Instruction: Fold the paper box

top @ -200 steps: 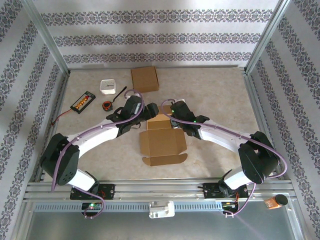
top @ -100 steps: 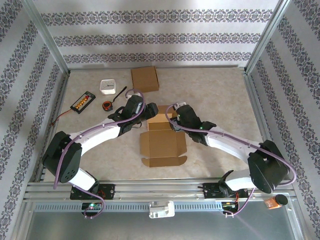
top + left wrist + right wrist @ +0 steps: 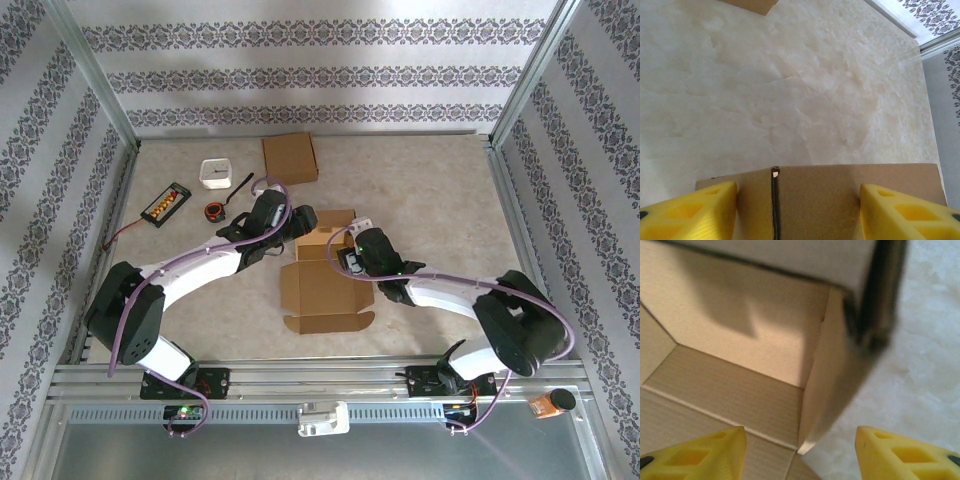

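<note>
The paper box (image 3: 322, 292) lies in the middle of the table (image 3: 440, 190), between the two arms and partly formed. Its far end stands up as walls, while the near panels and a rounded flap lie flat toward the arm bases. The left gripper (image 3: 302, 222) sits at the far left corner of the raised end. The right gripper (image 3: 348, 260) is at the box's right side, just beside the wall there.

The overhead camera gives this layout but not the jaws — the wrist cameras supply that. From the left wrist, two yellow fingers (image 3: 690, 212) stand well apart. A brown cardboard wall runs across between and beyond them (a dark slit between two panels shows near the left finger). They are spread, not clamped; whether they brush the cardboard I cannot tell.

From the right wrist, the fingertips (image 3: 910, 456) are likewise parted. An upright corner of the box rises between them, with the box's inside to the left and bare table to the right. The corner touches neither finger, and the upper part of this view is blurred.

Only the overhead view takes in all the far things: a second brown carton (image 3: 290, 158), a white tub (image 3: 216, 173) and a black-and-orange device (image 3: 166, 203).
</note>
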